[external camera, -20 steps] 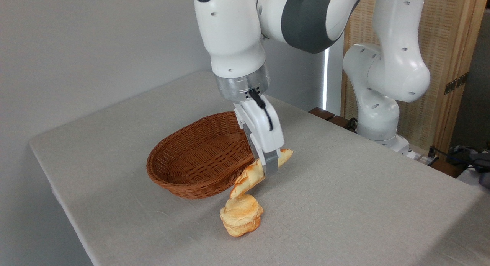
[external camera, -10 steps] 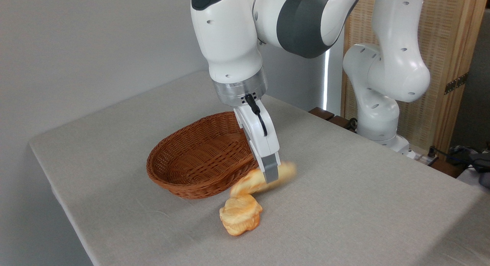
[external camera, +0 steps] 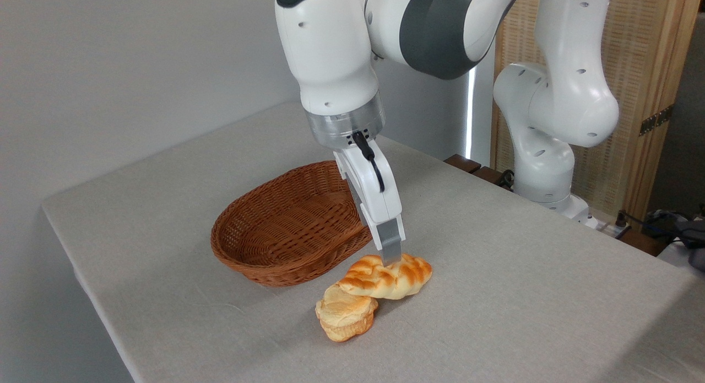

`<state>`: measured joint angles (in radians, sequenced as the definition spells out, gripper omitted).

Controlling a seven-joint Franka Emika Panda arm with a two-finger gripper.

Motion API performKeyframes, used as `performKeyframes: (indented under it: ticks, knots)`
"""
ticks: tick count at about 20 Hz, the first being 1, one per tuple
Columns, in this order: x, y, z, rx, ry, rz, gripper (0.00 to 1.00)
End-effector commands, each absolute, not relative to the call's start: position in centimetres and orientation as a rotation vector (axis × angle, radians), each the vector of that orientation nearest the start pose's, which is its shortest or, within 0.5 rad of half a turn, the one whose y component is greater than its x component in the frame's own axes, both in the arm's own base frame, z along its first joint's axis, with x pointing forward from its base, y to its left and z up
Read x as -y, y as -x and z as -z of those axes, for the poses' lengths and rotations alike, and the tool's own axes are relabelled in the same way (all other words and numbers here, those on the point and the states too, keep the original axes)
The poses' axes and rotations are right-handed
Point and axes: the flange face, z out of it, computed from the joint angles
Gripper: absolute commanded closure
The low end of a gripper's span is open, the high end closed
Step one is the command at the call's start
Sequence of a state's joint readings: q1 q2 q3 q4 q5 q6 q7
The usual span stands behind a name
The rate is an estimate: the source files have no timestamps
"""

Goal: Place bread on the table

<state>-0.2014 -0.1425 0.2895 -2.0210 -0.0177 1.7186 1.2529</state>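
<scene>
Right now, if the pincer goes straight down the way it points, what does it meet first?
The braided bread, lying directly under the pincer. The fingertips look almost on its top, though depth is unclear. Below it is the table.

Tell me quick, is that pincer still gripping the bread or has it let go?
Pincer: let go; the bread lies on the table, one end on the bun. Opening width cannot be told.

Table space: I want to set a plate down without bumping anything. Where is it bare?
The table is bare right of the bread, and along the left edge beyond the basket. The middle is crowded: the bread lies against the bun, just in front of the basket, with the gripper right above.
</scene>
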Motion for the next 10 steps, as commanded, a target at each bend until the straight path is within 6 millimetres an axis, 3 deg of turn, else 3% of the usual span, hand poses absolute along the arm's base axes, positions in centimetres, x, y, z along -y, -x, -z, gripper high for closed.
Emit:
performKeyframes:
  ticks: [1, 10]
  knots:
    - [-4.7, -50.1, -52.2, -1.739, 2.78, -0.057, 0.0]
    - [-2.3, -52.3, -55.6, -1.454, 2.856, 0.173, 0.0]
